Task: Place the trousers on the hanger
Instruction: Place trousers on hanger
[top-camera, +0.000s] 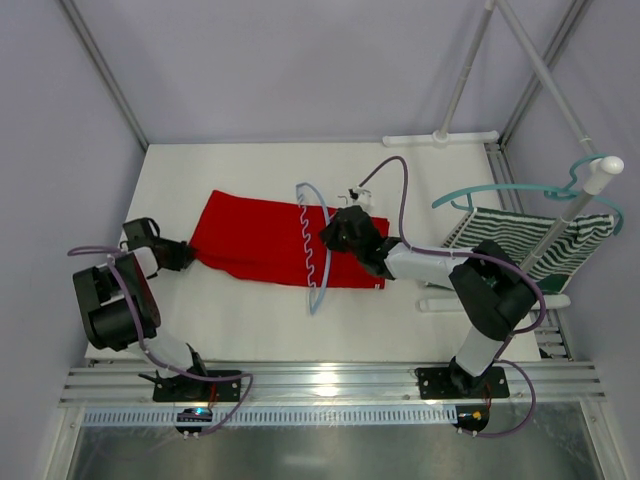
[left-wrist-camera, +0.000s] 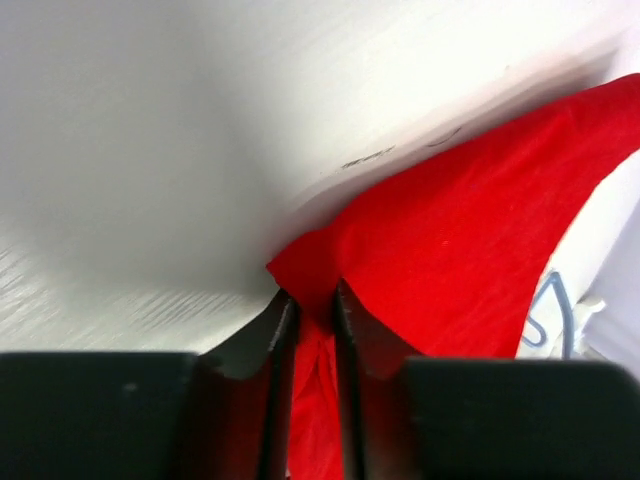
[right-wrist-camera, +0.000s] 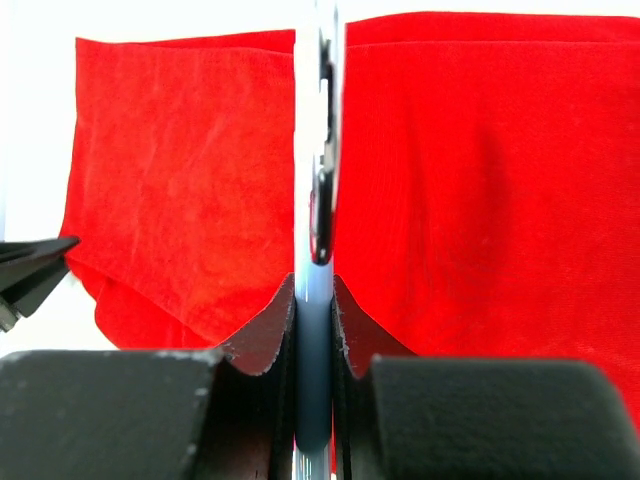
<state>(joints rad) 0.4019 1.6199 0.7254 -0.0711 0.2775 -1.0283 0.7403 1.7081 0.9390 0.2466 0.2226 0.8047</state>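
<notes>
The left gripper (left-wrist-camera: 312, 300) is pinched narrow on a bunched corner of the red trousers (top-camera: 255, 240) at their left end. The right gripper (right-wrist-camera: 313, 300) is clamped on a thin bar of the pale blue hanger (top-camera: 303, 240), which lies across the trousers. The trousers are spread flat on the white worktop (top-camera: 250, 320), enclosed by pale lilac walls (top-camera: 300, 60) and metal frame poles (top-camera: 105, 75). There are two arms, two hangers, one pair of trousers and one striped garment (top-camera: 510, 235). The striped garment hangs with the teal hanger (top-camera: 480, 192) on a white rack (top-camera: 585, 195) to the right. Seen from the right wrist, the hanger blurs close to the lens. The trouser legs cannot be told apart.
</notes>
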